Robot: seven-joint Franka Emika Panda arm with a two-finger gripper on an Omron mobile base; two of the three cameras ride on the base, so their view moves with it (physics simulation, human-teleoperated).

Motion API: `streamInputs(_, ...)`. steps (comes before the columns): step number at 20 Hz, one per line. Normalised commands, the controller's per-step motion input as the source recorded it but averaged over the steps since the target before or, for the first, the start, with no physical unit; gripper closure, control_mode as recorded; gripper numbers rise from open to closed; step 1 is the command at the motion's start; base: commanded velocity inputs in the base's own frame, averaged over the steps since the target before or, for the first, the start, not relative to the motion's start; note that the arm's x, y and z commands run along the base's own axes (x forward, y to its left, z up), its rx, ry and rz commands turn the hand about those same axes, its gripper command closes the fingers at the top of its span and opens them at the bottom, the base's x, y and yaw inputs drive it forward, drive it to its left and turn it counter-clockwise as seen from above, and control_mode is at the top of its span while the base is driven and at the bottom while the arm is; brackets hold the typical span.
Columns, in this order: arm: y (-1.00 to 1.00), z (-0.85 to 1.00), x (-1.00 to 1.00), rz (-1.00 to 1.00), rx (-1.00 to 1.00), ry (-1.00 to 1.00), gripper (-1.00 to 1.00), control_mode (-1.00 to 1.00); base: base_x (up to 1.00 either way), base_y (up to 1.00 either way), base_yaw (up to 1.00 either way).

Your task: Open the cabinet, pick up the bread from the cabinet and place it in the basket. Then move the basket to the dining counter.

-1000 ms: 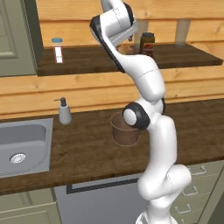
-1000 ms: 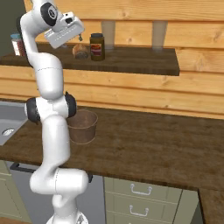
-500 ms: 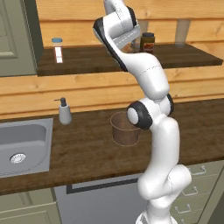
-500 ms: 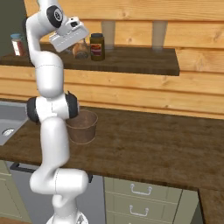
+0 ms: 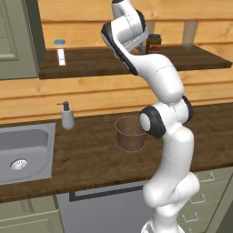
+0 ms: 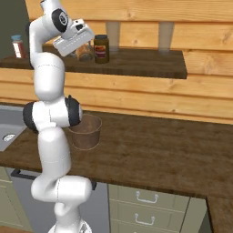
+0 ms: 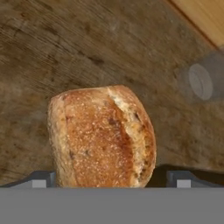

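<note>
Since the earlier frame the gripper has advanced onto the shelf, jaws spread wide, nothing clamped. In the hand view the bread sits bottom centre between the fingertips. The left base view shows the basket at centre, on the counter.

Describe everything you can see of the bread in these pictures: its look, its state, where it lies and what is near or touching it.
The bread is a small roundish loaf with a golden-brown, grainy crust and a paler, cracked split running down its right side. It looks whole and uncut. It rests on the dark wood shelf of the cabinet, near a dark jar. In the hand view it sits between the two open fingers; whether they touch it cannot be told.
</note>
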Motion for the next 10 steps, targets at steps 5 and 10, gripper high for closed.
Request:
streamInputs(5, 0.10, -0.18, 0.11, 0.08, 0.00, 0.03, -1.00, -1.00, 0.00, 0.00, 0.00)
streamInputs(10, 0.49, -0.12, 0.14, 0.16, 0.00, 0.08, -1.00, -1.00, 0.00, 0.00, 0.00)
